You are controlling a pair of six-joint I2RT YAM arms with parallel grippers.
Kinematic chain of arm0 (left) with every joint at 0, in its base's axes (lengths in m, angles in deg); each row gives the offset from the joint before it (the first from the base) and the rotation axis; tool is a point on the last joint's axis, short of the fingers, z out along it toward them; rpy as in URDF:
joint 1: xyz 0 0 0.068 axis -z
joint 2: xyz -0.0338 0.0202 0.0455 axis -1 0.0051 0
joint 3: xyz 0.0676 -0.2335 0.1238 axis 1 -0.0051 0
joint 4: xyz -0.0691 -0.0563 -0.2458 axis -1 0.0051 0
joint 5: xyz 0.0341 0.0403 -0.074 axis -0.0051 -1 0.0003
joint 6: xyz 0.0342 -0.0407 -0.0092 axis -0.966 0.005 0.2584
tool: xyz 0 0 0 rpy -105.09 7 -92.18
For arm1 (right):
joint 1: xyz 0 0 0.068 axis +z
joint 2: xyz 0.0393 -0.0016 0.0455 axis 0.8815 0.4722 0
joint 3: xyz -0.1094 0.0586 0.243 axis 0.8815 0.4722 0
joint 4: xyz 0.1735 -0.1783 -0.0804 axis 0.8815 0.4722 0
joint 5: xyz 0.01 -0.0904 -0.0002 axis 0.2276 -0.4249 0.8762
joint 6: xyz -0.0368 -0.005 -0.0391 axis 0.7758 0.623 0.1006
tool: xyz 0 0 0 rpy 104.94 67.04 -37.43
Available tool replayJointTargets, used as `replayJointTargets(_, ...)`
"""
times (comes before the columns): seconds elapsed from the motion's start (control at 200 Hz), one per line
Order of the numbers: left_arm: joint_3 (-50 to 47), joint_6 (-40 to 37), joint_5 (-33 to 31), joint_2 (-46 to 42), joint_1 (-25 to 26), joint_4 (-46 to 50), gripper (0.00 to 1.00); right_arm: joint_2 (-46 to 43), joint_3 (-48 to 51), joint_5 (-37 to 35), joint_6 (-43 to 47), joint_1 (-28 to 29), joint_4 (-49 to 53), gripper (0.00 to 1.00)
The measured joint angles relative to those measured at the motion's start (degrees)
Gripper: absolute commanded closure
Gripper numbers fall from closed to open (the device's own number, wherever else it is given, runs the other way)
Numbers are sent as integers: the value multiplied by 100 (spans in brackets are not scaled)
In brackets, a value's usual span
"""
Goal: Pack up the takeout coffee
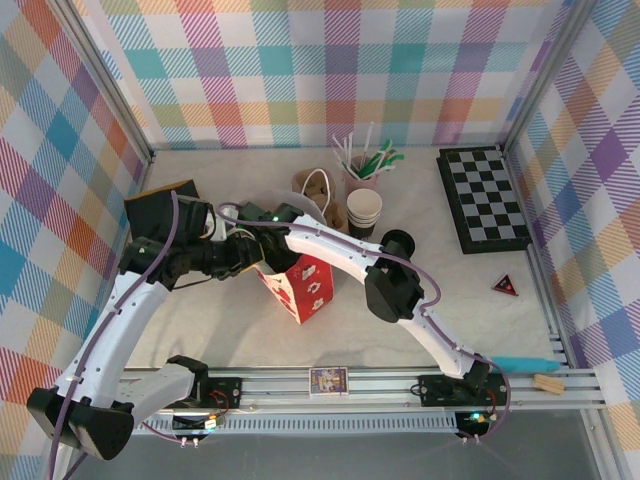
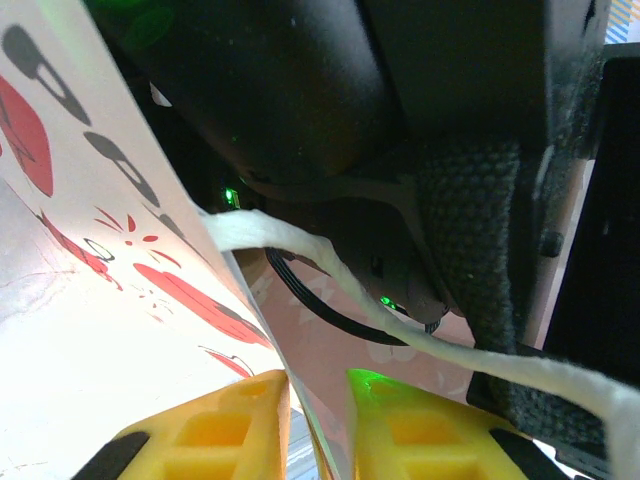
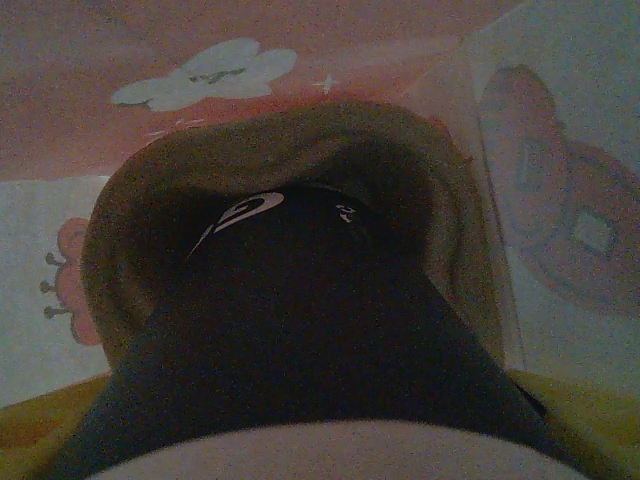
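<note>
A red-and-white paper bag [image 1: 306, 286] stands mid-table, and both arms meet at its mouth. My left gripper [image 1: 258, 258] is partly open around the bag's wall. In the left wrist view that thin wall [image 2: 100, 330] runs between the yellow fingers of the left gripper [image 2: 318, 420], with the white cord handle [image 2: 330, 280] just above. My right gripper [image 1: 283, 265] reaches down into the bag. The right wrist view shows the takeout coffee [image 3: 300, 330], white with a dark band, between the right gripper's [image 3: 315, 435] yellow fingers [image 3: 590, 420]. The bag's pink inside [image 3: 250, 70] surrounds it.
Behind the bag stand a stack of lidless white cups [image 1: 364, 212], a cup of straws [image 1: 362, 165] and a brown cup carrier. A loose black lid [image 1: 398, 241] lies to the right. A chessboard [image 1: 487, 198] and a red triangle [image 1: 506, 286] sit far right, a black box [image 1: 160, 205] at left.
</note>
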Motion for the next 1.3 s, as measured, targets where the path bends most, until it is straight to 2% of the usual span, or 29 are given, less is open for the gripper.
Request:
replayJointTargets(0.335, 0, 15, -2, 11, 0, -7, 78, 31, -48, 22, 15, -4, 35, 67)
replayJointTargets(0.46, 0, 15, -4, 11, 0, -7, 78, 37, -107, 17, 17, -4, 79, 55)
replayJointTargets(0.62, 0, 13, -20, 11, 0, -22, 78, 48, -352, 24, 20, -15, 219, 29)
replayJointTargets(0.85, 0, 13, -50, 11, 0, -98, 78, 205, -743, 72, 127, -37, 452, 15)
replayJointTargets(1.1, 0, -7, -133, 11, 0, -85, 78, 341, -1099, 203, 190, -42, 699, 10)
replayJointTargets(1.3, 0, -7, -175, 11, 0, -31, 78, 339, -1139, 286, 229, -42, 820, 3)
